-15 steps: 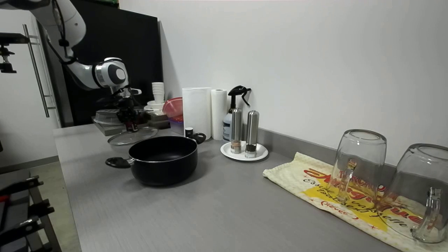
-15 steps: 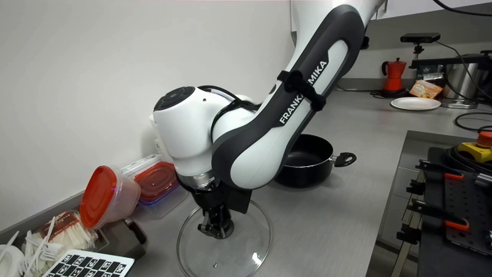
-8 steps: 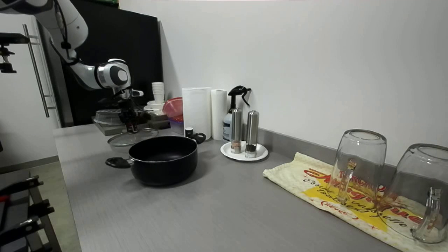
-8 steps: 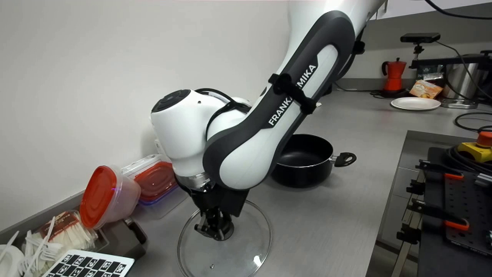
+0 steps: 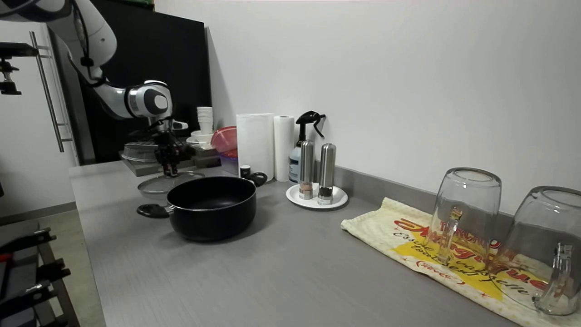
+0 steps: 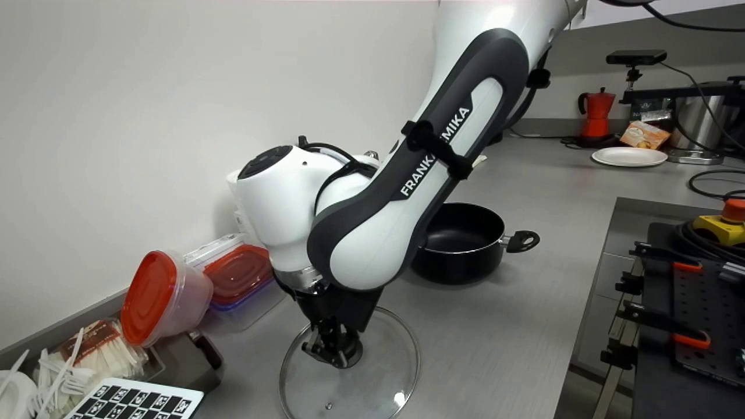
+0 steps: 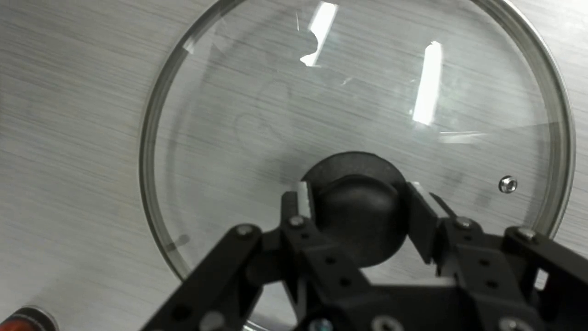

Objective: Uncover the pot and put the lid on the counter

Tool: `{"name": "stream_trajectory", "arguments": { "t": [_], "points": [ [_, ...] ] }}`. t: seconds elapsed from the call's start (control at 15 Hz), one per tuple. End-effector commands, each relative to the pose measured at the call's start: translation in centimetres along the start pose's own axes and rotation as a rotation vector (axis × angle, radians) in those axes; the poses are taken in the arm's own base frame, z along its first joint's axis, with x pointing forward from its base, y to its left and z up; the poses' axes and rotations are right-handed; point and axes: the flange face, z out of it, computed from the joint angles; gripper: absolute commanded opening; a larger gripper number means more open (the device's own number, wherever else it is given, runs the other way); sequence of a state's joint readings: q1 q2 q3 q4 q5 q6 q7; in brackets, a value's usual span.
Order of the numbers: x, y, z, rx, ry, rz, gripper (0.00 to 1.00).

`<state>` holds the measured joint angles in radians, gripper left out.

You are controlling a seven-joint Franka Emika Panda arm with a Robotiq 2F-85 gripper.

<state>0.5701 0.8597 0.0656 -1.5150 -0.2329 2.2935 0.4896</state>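
The gripper [image 7: 361, 207] is closed on the knob [image 7: 360, 227] of the lid [image 7: 340, 124], a finger [image 7: 421, 225] against either side, parted only as far as the knob makes it. The lid spreads beneath the gripper, just above or on the counter [image 7: 69, 161]; the pot [image 6: 460, 262] stands uncovered off to one side. Since contact is hard to judge, ease straight down, hold level, and release only once the whole rim [image 7: 564, 138] sits.
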Motion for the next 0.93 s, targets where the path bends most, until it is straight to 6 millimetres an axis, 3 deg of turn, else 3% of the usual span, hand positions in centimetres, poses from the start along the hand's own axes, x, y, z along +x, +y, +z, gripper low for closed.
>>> {"name": "stream_trajectory", "arguments": {
  "t": [0.0,0.67,0.73,0.8,0.87],
  "points": [
    [0.7,0.3,-0.4,0.008,-0.015,0.036,0.26],
    [0.2,2.7,0.0,0.056,-0.079,0.052,0.26],
    [0.2,2.9,0.1,0.058,-0.086,0.050,0.34],
    [0.1,3.3,0.2,0.058,-0.092,0.050,0.57],
    [0.1,3.6,0.2,0.058,-0.099,0.051,0.71]
  ]
}}
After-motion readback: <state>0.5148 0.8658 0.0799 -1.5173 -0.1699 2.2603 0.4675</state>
